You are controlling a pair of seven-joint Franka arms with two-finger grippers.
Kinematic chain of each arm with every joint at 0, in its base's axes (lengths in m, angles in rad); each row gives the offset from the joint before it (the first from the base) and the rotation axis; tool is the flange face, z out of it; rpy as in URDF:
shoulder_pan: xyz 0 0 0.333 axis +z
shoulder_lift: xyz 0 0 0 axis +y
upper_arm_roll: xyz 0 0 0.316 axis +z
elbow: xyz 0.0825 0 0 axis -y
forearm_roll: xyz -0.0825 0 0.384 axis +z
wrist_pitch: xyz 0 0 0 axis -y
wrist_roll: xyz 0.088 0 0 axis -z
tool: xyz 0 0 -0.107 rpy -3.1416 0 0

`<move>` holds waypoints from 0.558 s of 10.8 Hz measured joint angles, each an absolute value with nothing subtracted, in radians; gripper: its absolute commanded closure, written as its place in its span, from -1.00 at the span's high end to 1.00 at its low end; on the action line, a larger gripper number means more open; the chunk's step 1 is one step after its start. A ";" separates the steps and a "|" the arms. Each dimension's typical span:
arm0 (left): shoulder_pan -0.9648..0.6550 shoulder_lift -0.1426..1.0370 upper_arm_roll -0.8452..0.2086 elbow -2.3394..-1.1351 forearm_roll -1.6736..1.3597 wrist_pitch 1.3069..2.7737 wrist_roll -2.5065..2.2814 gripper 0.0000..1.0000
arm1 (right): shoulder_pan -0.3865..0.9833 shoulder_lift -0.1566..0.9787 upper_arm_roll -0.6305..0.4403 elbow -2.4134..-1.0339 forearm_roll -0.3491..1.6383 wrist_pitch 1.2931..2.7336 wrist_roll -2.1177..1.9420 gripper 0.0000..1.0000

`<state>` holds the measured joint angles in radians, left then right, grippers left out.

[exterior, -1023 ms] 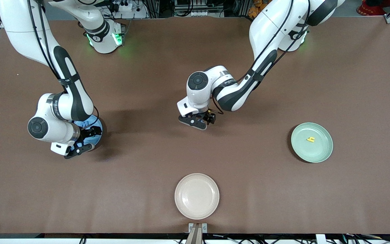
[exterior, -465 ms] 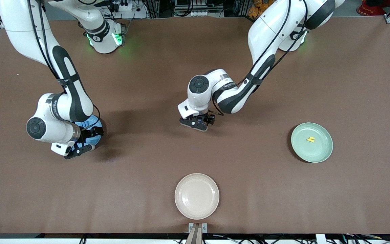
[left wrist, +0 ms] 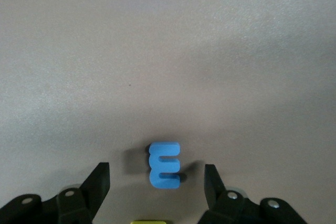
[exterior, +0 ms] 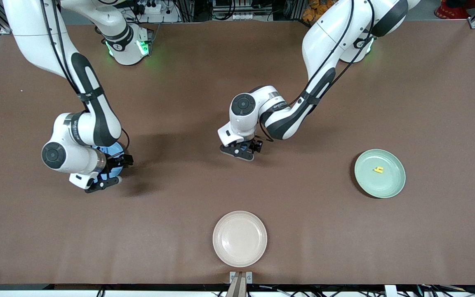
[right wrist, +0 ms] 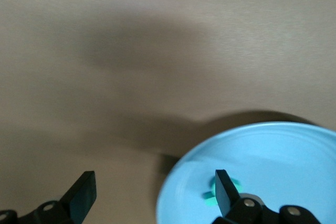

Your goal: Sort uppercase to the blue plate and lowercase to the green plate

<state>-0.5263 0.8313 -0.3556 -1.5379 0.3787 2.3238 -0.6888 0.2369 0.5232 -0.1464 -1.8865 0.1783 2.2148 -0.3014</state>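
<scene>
Front view shows three plates: one blue plate [exterior: 116,149], one green plate [exterior: 379,173] holding one yellow letter [exterior: 379,169], one cream plate [exterior: 240,238] at the counter's [exterior: 427,82] near edge. Left claw [left wrist: 156,179] stands spread around one blue letter [left wrist: 164,164] mid-counter. Right claw [right wrist: 152,187], spread wide and holding nothing, hangs over the blue plate's rim, above one teal letter [right wrist: 211,193].

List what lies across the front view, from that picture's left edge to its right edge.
right gripper over the blue plate → left gripper low over the table's middle → cream plate → green plate holding a small yellow letter.
</scene>
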 measured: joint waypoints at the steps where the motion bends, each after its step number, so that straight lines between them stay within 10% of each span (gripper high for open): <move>1: -0.526 0.832 -0.355 -1.538 0.378 2.324 -0.689 0.55 | 0.255 0.519 -0.146 -1.881 0.178 2.206 -0.261 1.00; 6: -0.532 0.845 -0.355 -1.538 0.377 2.351 -0.690 0.51 | 0.288 0.497 -0.112 -1.878 0.179 2.166 -0.128 1.00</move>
<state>-0.5318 0.8448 -0.3552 -1.5379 0.3766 2.3510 -0.6897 0.2879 0.4968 -0.1117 -1.8776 0.1792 2.1663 -0.1277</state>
